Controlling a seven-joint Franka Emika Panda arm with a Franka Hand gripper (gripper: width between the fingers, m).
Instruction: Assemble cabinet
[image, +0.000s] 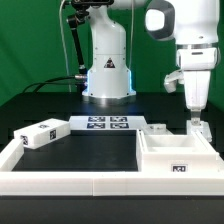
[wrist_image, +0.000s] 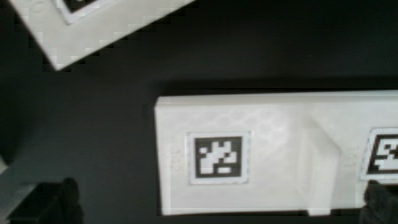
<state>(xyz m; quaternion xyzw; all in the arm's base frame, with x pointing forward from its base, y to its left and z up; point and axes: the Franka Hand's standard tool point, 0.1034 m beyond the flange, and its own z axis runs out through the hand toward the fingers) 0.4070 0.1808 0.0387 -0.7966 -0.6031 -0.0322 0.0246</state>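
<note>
The cabinet body (image: 176, 156) is a large white open box at the exterior view's right, with a tag on its front face. In the wrist view a separate white part behind it shows two tags. My gripper (image: 197, 127) hangs just above that part. In the wrist view the gripper (wrist_image: 210, 205) is open and empty. One dark fingertip (wrist_image: 48, 200) is over the black table and the other (wrist_image: 370, 196) is at the part's edge. A smaller white tagged block (image: 42, 133) lies at the left. Another small white part (image: 157, 127) lies behind the body.
The marker board (image: 105, 124) lies flat in the middle, in front of the robot's base (image: 107, 70). A low white border rail (image: 90, 182) runs along the front and left of the black table.
</note>
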